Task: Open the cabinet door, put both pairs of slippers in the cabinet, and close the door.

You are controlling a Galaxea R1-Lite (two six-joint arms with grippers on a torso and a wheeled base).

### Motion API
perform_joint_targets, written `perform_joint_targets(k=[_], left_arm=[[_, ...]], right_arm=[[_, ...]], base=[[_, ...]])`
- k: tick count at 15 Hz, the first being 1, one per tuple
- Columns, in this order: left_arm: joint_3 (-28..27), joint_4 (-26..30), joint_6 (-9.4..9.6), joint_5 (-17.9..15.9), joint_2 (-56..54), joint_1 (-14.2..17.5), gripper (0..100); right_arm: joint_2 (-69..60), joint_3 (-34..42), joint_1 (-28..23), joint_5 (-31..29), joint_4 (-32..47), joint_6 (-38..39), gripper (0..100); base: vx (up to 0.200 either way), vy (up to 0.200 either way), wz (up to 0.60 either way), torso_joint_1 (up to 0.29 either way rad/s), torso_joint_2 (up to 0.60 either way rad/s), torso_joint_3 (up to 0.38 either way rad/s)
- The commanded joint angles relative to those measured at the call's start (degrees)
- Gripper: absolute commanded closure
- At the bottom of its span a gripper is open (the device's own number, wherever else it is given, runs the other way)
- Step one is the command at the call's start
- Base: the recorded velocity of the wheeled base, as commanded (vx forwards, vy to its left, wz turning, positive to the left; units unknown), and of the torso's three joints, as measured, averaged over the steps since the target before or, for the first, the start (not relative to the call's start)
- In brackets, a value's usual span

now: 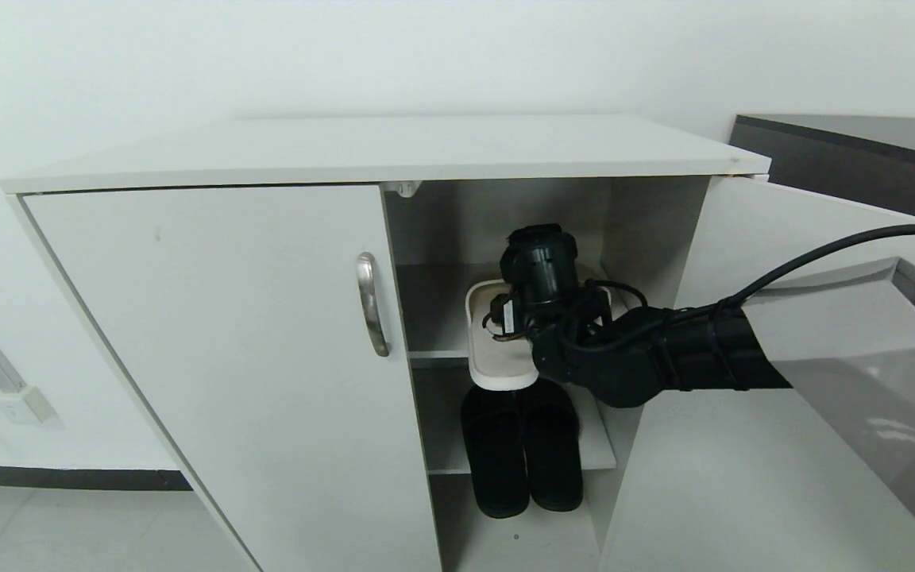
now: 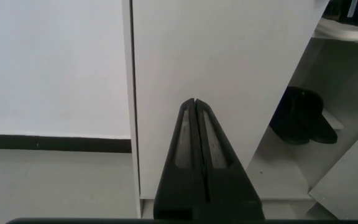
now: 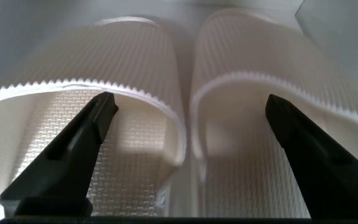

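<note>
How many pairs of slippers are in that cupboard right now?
2. A white pair lies on the upper shelf, a black pair on the shelf below. The shut left door could hide more.

The closed left door [image 1: 211, 357] is blocking nine o'clock; the open right door [image 1: 712, 477] is jutting at three. Between, the right arm [image 1: 648, 357], white slippers [image 1: 497, 369] and black slippers [image 1: 521, 453] are crowding the shelves [image 1: 434, 318], leaving room at six.

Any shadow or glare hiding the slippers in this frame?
Head view: the white cabinet is shaded inside, but the black slide slippers are legible. Right wrist view: the cream ribbed slippers are softly lit, shadowed under their straps, and the open right gripper is a dark silhouette. Left wrist view: even light, no glare.
</note>
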Motion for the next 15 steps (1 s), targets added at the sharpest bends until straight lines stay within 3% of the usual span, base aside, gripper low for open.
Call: perform_joint_targets(k=[1,5,14,15], left_arm=[[0.01,0.0,-0.04,0.04,-0.01,0.01,100],[0.01,0.0,-0.04,0.04,-0.01,0.01,100],[0.01,0.0,-0.12,-0.05,-0.01,0.01,100],[0.01,0.0,-0.04,-0.05,-0.01,0.01,100]], right_arm=[[-4.13,3.05,0.84,-0.05,-0.03,0.48,0],[-9.93,10.61,3.48,-0.49,-1.61,1.45,0],[-23.82,36.27,10.33,1.62,-17.61,0.92,0],[-24.44,37.07,10.33,2.41,-17.61,0.83,100]], base=[[0.0,0.0,0.0,0.0,0.0,0.0],[0.0,0.0,0.0,0.0,0.0,0.0],[0.0,0.0,0.0,0.0,0.0,0.0],[0.0,0.0,0.0,0.0,0.0,0.0]])
